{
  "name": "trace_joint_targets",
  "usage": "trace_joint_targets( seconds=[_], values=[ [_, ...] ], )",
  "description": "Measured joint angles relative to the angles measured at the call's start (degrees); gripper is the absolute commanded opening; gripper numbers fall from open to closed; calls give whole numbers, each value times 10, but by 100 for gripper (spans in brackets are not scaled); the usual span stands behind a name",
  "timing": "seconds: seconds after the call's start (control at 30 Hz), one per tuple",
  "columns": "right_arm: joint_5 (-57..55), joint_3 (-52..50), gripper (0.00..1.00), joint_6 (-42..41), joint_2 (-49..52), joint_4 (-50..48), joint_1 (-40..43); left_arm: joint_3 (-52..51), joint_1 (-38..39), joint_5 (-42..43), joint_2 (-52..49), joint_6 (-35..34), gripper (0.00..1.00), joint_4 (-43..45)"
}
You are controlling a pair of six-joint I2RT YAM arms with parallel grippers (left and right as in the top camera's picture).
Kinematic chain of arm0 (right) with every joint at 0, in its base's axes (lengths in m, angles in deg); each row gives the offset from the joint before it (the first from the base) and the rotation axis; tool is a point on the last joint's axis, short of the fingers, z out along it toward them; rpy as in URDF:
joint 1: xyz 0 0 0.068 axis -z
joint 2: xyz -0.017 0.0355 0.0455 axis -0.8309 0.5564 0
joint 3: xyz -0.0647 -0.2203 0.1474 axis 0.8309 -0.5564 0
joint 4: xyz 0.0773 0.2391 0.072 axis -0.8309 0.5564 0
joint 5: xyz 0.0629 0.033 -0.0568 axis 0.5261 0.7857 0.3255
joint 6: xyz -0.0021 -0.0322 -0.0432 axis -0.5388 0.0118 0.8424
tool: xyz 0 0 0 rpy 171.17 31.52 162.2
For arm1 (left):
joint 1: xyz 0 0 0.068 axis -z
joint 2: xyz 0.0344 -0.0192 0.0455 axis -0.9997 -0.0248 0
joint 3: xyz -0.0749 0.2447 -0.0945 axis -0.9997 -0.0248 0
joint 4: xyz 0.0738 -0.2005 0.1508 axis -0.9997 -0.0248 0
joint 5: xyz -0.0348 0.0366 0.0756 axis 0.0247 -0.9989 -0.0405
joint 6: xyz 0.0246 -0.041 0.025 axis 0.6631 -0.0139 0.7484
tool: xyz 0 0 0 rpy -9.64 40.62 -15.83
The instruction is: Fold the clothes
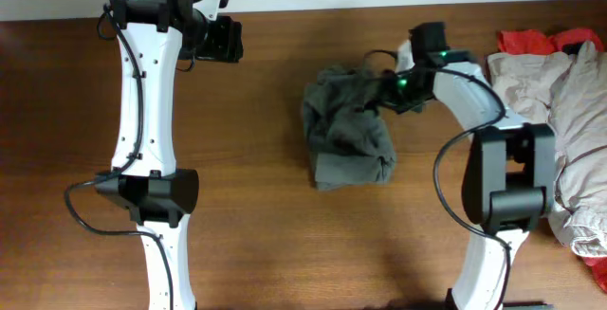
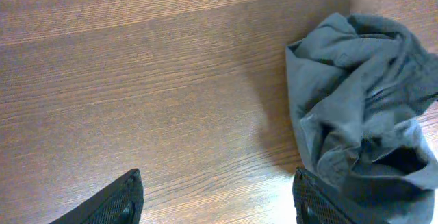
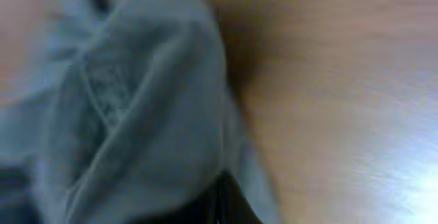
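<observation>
A crumpled grey-green garment (image 1: 346,130) lies bunched in the middle of the wooden table. It also shows at the right of the left wrist view (image 2: 363,107) and covers the left half of the blurred right wrist view (image 3: 137,114). My right gripper (image 1: 387,90) is at the garment's upper right edge, shut on its cloth. My left gripper (image 1: 223,40) is open and empty at the far left of the table, well away from the garment; its fingers (image 2: 215,200) frame bare wood.
A pile of other clothes lies at the right edge: beige cloth (image 1: 560,111) with a red piece (image 1: 545,40) behind it. The table's far edge runs along the top.
</observation>
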State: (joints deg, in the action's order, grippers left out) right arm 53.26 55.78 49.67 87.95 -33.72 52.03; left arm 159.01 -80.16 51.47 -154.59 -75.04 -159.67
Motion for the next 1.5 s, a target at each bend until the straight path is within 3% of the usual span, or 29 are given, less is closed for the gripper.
trace_joint_targets(
  seconds=[0.23, 0.5, 0.67, 0.97, 1.1, 1.37, 1.5],
  values=[
    [168, -1, 4, 29, -22, -133, -63, 0, 0, -4, 0, 0, 70, -1],
    [217, 0, 6, 48, -72, -79, -75, 0, 0, -6, 0, 0, 69, -2],
    [199, 0, 4, 59, -74, -40, -71, 0, 0, -6, 0, 0, 70, -2],
    [63, 0, 4, 3, -74, -38, -19, 0, 0, -37, 0, 0, 70, -13],
    [34, 0, 4, -7, -73, -50, 4, 0, 0, -54, 0, 2, 60, -9],
    [18, 0, 4, -10, -60, -73, -31, -14, -19, -51, -32, 7, 25, -6],
    [16, 0, 4, -10, -40, -90, -72, -42, -41, -7, -93, 21, 22, 5]
  ],
)
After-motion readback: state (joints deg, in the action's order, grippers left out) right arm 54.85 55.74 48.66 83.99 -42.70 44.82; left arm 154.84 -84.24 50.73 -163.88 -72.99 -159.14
